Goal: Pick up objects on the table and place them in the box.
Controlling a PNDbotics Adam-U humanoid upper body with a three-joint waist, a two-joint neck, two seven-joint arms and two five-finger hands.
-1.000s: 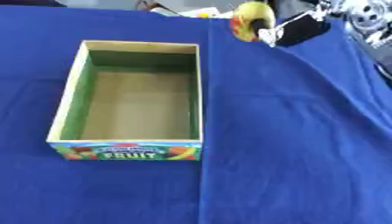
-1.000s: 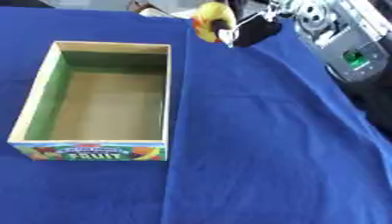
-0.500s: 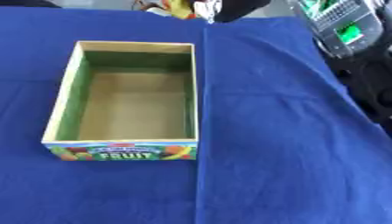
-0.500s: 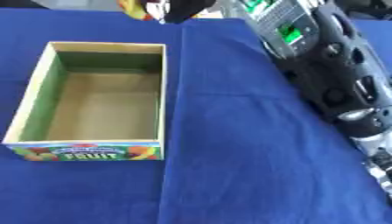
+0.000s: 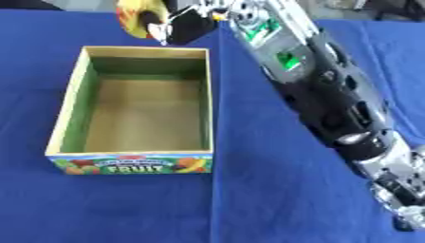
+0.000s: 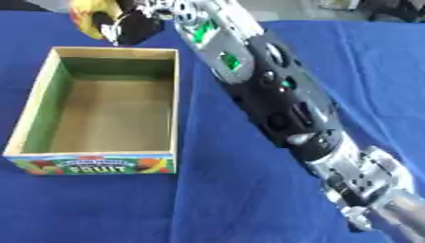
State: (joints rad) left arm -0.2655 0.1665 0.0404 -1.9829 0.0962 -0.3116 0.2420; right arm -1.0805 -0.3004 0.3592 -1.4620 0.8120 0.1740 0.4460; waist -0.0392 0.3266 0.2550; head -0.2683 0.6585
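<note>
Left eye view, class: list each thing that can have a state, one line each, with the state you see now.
Box: open at the top, upright on the cloth, nothing inside.
Fruit: yellow and red, held off the table just beyond the box's far edge.
Right hand: fingers curled round the fruit.
Right arm: stretched across the table towards the box's far side.
Blue cloth: spread flat over the table.
Left hand: not in view.

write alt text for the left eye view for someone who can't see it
The robot's right hand holds a yellow and red fruit-like object just beyond the far rim of an empty cardboard box labelled FRUIT. The box sits on a blue tablecloth, and the right arm stretches diagonally across the view's right side.
</note>
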